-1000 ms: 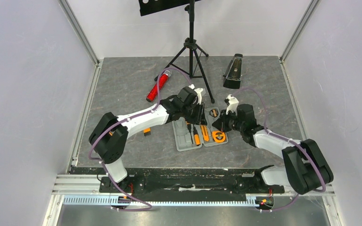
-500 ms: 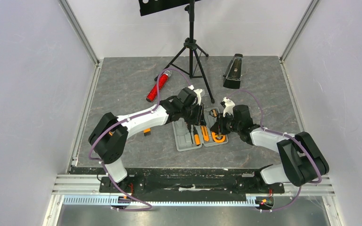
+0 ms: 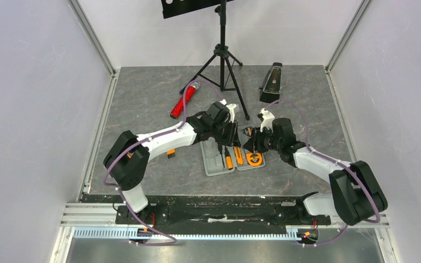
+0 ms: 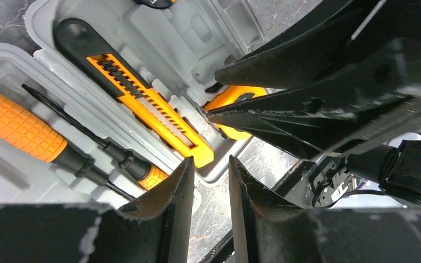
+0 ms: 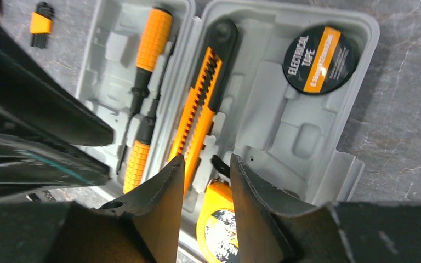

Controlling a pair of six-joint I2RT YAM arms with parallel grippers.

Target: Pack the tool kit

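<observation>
Case [image 5: 285,129] holds two screwdrivers [image 5: 154,34], one knife [image 5: 200,104], one tape measure [image 5: 219,226]

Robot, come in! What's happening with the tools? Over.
Left gripper, right gripper open, empty, over case. Case open; knife, screwdrivers, tape roll seated. Nothing blocking.

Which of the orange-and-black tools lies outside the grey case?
The small stubby tool, on the table left of the case; the knife and screwdrivers sit in recesses.
</observation>
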